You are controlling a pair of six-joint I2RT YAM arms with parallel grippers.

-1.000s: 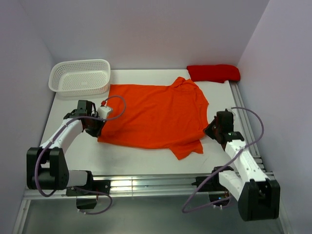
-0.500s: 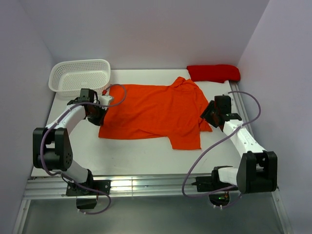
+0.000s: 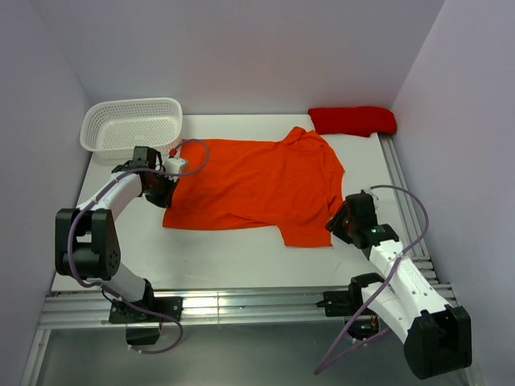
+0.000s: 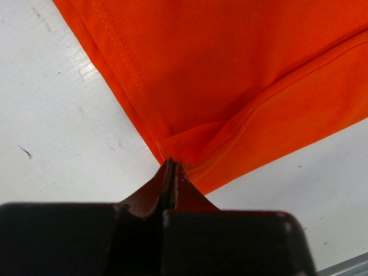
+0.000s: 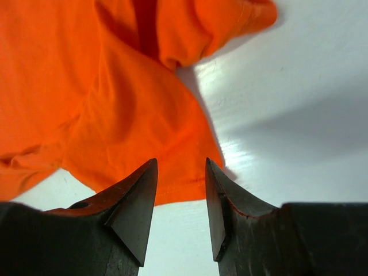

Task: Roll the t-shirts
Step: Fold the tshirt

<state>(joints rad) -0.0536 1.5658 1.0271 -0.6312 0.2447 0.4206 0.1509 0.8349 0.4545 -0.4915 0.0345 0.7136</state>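
- The orange shirt (image 3: 257, 185) lies spread flat across the middle of the table (image 3: 209, 257), with its hem to the left and its neck and sleeves to the right.
- It looks light, thin and limp. It will likely wrinkle, drag and slump rather than hold a shape, so a roll probably needs both sides held taut together.
- The best holds are the stitched edges, at the hem and the sleeve ends, where the cloth is doubled.
- The left gripper (image 4: 172, 168) has its jaws pressed together, pinching a fold of the hem.
- The right gripper (image 5: 179, 192) is spread and empty, low over the table just beside the near sleeve (image 3: 306, 233).
- The red shirt (image 3: 352, 121) sits bundled in the far right corner, well apart.
- A white basket (image 3: 133, 125) stands far left, near the left arm.
- A rail (image 3: 402, 193) runs along the right edge.
- Neither touches the cloth, but both could crowd wide swings.
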